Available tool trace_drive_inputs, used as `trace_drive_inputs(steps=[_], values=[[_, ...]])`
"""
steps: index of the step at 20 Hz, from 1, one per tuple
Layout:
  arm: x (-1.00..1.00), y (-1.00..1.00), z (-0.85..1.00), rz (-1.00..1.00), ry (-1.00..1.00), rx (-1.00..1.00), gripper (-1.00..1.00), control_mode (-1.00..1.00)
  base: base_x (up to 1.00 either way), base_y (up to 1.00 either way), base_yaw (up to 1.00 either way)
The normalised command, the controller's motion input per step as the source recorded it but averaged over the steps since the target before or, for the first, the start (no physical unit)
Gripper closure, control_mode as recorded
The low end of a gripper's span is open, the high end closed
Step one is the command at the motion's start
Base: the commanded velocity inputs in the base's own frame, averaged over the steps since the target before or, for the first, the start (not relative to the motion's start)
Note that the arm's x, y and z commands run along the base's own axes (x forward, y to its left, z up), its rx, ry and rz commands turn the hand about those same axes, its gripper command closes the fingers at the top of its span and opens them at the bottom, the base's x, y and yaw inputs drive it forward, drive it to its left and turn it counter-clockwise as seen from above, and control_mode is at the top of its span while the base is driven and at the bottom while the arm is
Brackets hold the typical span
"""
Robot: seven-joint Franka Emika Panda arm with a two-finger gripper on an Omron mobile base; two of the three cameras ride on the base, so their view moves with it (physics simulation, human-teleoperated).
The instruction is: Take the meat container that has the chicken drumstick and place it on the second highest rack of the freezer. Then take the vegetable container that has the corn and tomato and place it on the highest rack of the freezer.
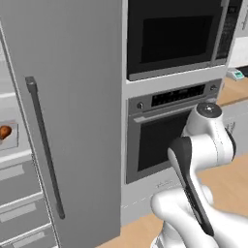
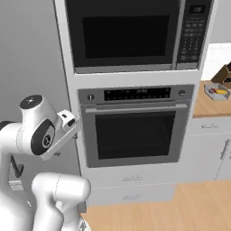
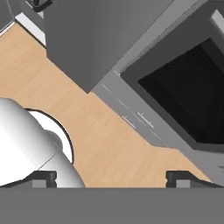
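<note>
The freezer (image 1: 72,97) stands open beside the shut grey fridge door with its long dark bar handle (image 1: 44,145). Inside, at the far left, the meat container (image 1: 10,138) with the chicken drumstick (image 1: 4,131) rests on the second highest rack (image 1: 14,156), just above grey drawers. The highest rack (image 1: 6,95) is a white board above it. The vegetable container (image 2: 215,91), showing the yellow corn (image 2: 221,92) and red tomato (image 2: 212,90), sits on the wooden counter at the right. My gripper (image 3: 113,177) is open and holds nothing, pointing down at the floor beside the fridge door.
A black-fronted wall oven (image 2: 135,131) and a microwave (image 2: 126,34) fill the cabinet column right of the freezer. A knife block (image 2: 225,74) stands behind the vegetable container. The floor (image 3: 87,127) is light wood. My white arm (image 1: 203,145) is folded in front of the oven.
</note>
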Motion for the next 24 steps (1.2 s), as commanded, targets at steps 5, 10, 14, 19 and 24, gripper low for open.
trace_drive_inputs(steps=[5, 10, 14, 19, 24], values=[[0.00, 0.00, 0.00, 0.00, 0.00, 0.00, -1.00, 1.00, 0.38, -0.81, 0.00], [0.00, 0.00, 0.00, 0.00, 0.00, 0.00, -1.00, 1.00, 0.45, -0.78, 0.15], [0.00, 0.00, 0.00, 0.00, 0.00, 0.00, -1.00, 1.00, 0.20, -0.78, 0.24], [0.00, 0.00, 0.00, 0.00, 0.00, 0.00, -1.00, 1.00, 0.33, -0.77, 0.28], [0.00, 0.00, 0.00, 0.00, 0.00, 0.00, -1.00, 1.00, 0.44, -0.77, 0.28]])
